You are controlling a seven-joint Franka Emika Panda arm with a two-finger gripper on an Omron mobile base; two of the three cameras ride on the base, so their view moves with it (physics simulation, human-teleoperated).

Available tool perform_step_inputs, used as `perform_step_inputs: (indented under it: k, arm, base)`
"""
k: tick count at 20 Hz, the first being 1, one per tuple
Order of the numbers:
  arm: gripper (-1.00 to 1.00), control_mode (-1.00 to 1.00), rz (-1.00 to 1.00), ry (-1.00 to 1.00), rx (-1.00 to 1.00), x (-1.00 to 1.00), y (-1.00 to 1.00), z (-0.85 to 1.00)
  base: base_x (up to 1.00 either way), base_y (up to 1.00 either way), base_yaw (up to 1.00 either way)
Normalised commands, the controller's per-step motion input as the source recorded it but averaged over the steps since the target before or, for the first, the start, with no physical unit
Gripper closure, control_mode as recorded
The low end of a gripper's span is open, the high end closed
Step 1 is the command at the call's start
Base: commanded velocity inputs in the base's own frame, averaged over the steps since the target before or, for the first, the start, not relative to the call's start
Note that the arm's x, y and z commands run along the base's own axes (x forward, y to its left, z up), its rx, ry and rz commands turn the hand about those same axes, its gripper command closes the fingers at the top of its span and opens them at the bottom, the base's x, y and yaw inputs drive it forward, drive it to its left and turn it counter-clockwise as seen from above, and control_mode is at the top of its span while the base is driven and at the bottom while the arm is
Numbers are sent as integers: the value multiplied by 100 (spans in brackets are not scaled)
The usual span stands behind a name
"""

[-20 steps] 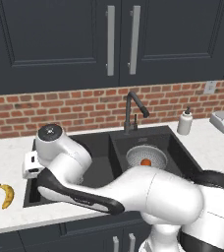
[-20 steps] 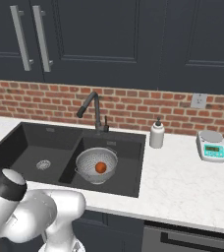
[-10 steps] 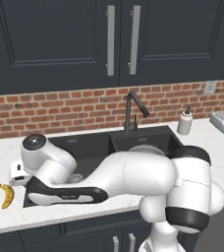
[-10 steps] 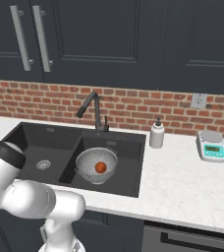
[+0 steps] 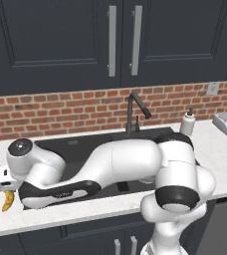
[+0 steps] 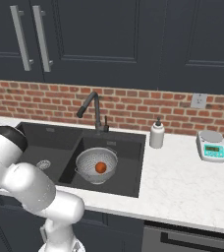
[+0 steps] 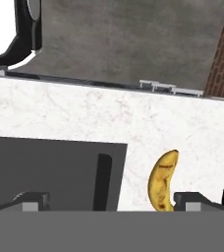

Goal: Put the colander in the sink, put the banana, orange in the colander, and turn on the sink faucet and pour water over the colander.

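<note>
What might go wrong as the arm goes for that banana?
1. In the hand view the banana lies off to one side, near one of the fingers, not centred in the open gripper; closing there may just nudge it away.
2. It lies on the counter beside the sink, so a push might tip it into the wrong basin, away from the colander with the orange.

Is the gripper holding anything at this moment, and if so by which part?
Nothing is held. The gripper is open above the counter, and the banana lies free on the marble by one fingertip.
</note>
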Motion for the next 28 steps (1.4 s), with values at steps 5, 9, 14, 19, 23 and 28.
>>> perform_step_inputs:
  k: [5, 9, 14, 19, 23, 28]
  arm:
    - [-100, -100, 0, 0, 0, 27, 18, -12]
    - [-100, -100, 0, 0, -1, 26, 20, -18]
    - [-100, -100, 0, 0, -1, 12, 24, -14]
    - [-100, -100, 0, 1, 0, 13, 25, 0]
    - [-100, -100, 0, 9, 0, 16, 13, -2]
    - [-100, -100, 0, 1, 0, 0, 0, -32]
  base:
    - [0, 0, 0]
    - [0, 0, 0]
    - [0, 0, 0]
    - [0, 0, 0]
    - [0, 0, 0]
    - [0, 0, 0]
